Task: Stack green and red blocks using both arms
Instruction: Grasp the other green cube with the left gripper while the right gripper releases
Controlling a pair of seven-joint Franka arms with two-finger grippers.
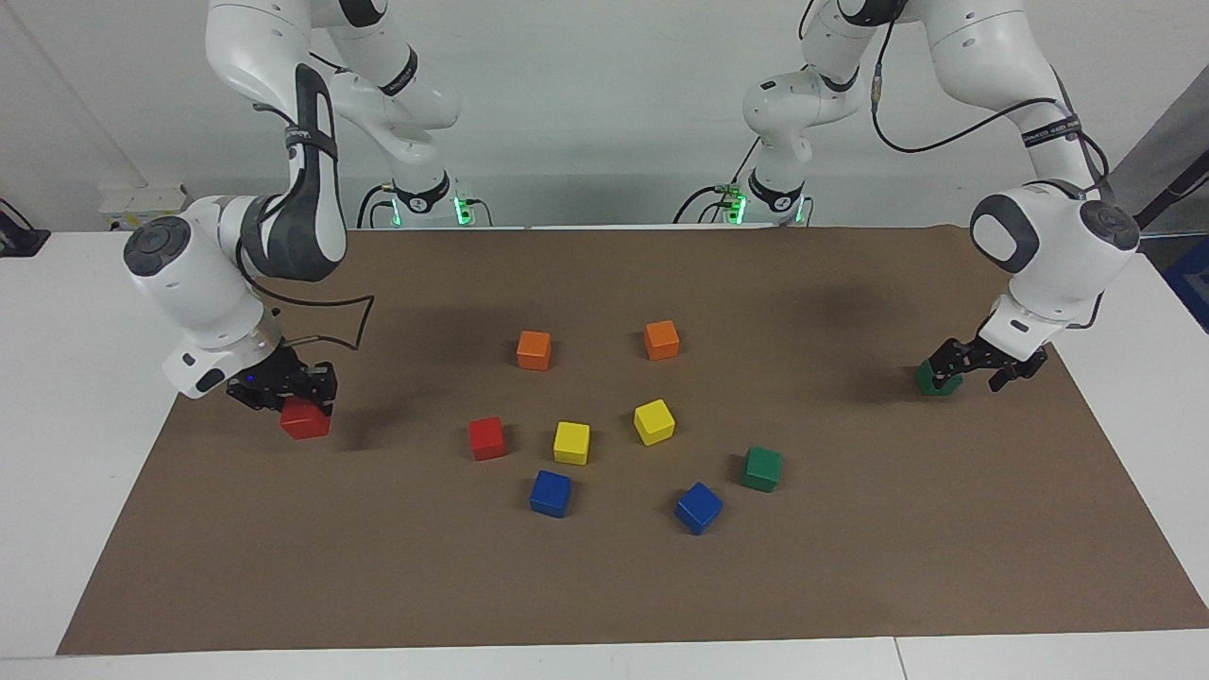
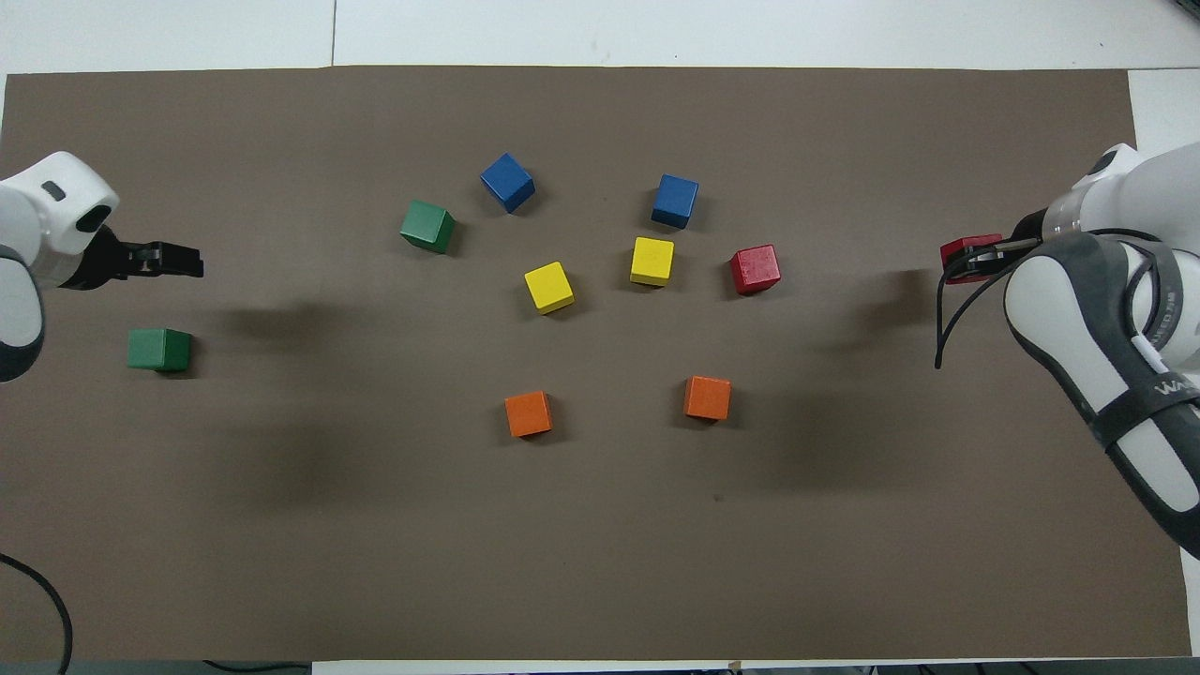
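Note:
My right gripper is shut on a red block and holds it low over the mat at the right arm's end; from above, that red block shows at the tip of the right gripper. My left gripper stands open, lifted just off a green block that rests on the mat at the left arm's end. In the overhead view the left gripper is apart from this green block. A second red block and a second green block lie in the middle cluster.
Two yellow cubes, two blue cubes and two orange cubes are scattered mid-mat. The brown mat covers most of the white table.

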